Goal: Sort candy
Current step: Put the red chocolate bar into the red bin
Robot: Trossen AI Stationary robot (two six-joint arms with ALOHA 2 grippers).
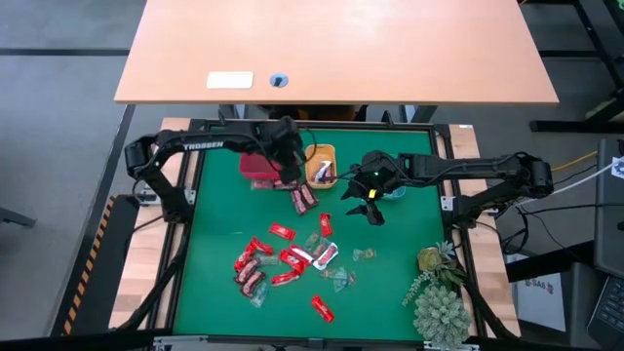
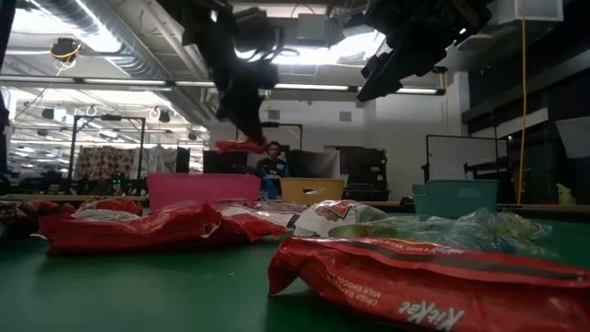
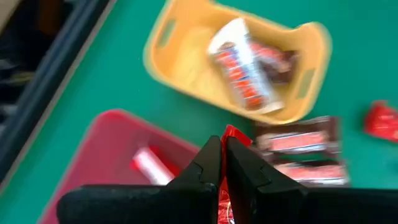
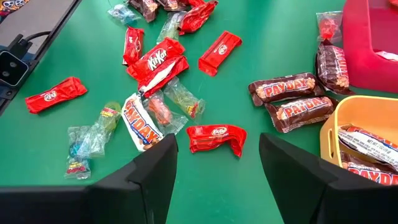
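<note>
Candy lies scattered on the green mat [image 1: 390, 292]: red wrappers, brown-and-white bars and clear greenish ones, mostly in a pile [image 1: 283, 258]. My left gripper [image 1: 290, 161] hangs above the near edge of the red tray [image 1: 255, 168], shut on a red candy [image 3: 231, 134]. The red tray [image 3: 118, 155] holds one red candy [image 3: 149, 165]. The orange tray [image 3: 186, 68] holds brown-and-white bars [image 3: 242, 68]. My right gripper [image 4: 217, 168] is open, raised above the mat over a red candy [image 4: 216, 137], touching nothing. My left gripper pinches the red candy between its two fingers, coming from above. One end of the wrapper [image 3: 234, 132] sticks out past the fingertips. In the low view the candy [image 2: 241, 145] hangs lifted clear, above the red tray [image 2: 203, 189].
Two brown bars [image 1: 304, 200] lie on the mat just near the trays. A teal tray [image 2: 452, 196] stands to the right of the orange tray [image 2: 312, 191]. A spiky green plant [image 1: 439, 297] sits at the mat's near right corner. A person shows in the room behind.
</note>
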